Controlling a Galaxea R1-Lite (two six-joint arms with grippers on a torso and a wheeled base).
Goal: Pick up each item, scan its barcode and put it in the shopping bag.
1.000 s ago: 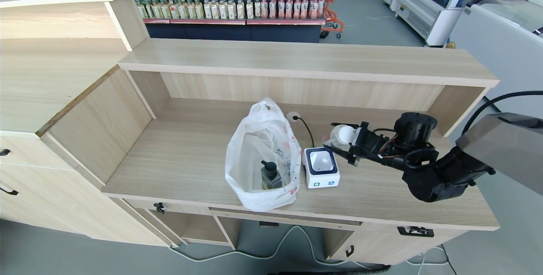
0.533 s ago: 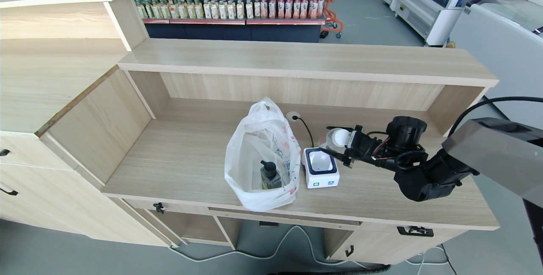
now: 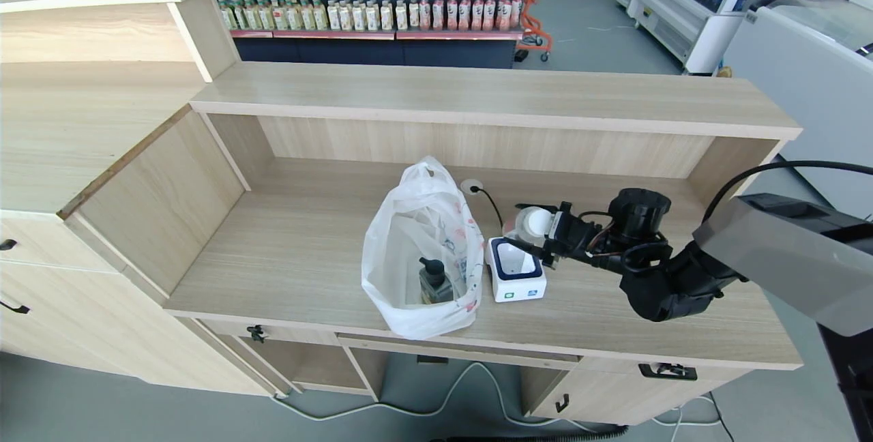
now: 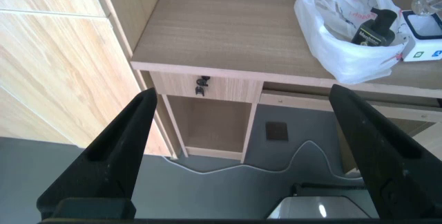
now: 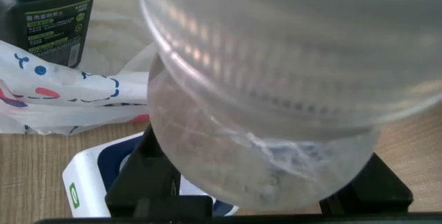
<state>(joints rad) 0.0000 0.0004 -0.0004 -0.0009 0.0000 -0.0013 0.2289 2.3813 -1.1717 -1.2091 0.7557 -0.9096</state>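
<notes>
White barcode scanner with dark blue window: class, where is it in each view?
Head view: white barcode scanner right of the white plastic shopping bag.
Left wrist view: scanner beside the bag.
Right wrist view: scanner past the clear plastic bottle, beside the bag.
Shared landmark: the bag.

In the head view the right gripper (image 3: 530,227) covers a little of the clear jar (image 3: 535,222), leaving its white end and clear body showing. The bag (image 3: 409,224) veils the lower part of the dark pump bottle (image 3: 434,282). In the right wrist view the jar is blurred, cut off at the edge, and hides part of the scanner (image 5: 97,175). The left gripper (image 4: 242,96) has the bases of its fingers (image 4: 114,158) cut off.
</notes>
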